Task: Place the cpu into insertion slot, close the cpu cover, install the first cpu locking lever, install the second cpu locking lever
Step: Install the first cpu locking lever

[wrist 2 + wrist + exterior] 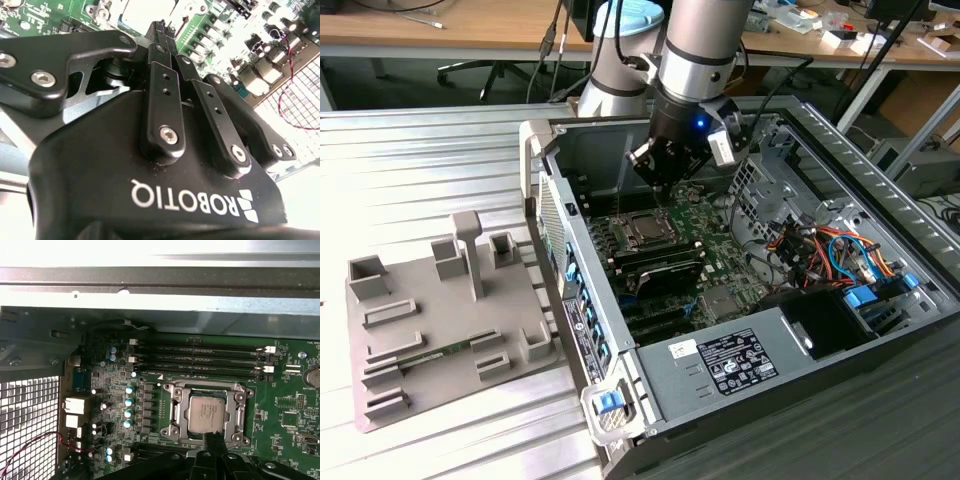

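The cpu (206,413) lies in the insertion slot (205,437), its silvery top showing through the cut-out of the cpu cover (181,411), which lies flat over it. In the exterior view the gripper (658,182) hangs inside the open computer case, just above and behind the cpu (642,228). The second wrist view shows the gripper (162,29) with its fingers (161,85) pressed together into one narrow tip and nothing visible between them. That dark tip (215,440) stands at the edge of the cover frame.
Long black memory slots (200,357) run beside the socket. The case's metal walls (545,160) surround the board, with coloured cables (830,250) and a power supply (740,360) at the exterior view's right. A grey fixture plate (440,330) lies on the table at its left.
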Robot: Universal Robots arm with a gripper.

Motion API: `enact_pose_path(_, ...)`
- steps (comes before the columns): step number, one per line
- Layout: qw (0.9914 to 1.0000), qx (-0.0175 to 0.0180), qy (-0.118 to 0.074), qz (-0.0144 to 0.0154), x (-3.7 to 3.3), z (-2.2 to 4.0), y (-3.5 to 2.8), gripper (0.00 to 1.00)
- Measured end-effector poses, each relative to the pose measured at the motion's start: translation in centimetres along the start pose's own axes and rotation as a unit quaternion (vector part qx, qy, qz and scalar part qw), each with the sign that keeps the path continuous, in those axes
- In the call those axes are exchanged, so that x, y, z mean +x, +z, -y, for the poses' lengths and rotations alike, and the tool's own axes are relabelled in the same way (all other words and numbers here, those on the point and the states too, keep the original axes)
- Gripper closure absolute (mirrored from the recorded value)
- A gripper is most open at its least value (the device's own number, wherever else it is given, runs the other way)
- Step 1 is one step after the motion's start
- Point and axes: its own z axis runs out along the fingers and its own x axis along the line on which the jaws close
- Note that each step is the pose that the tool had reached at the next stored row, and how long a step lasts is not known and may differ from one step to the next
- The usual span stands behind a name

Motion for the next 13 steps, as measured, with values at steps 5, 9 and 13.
enact_pose_path(5,1.0,0.0001,0.0,0.0007,1.16,-0.08,-0.06,0.89)
enact_pose_path(9,1.0,0.0,0.0,0.0009,1.6,-0.11,-0.08,0.89)
enact_pose_path(13,1.0,0.0001,0.0,0.0011,2.11,-0.15,-0.1,0.89)
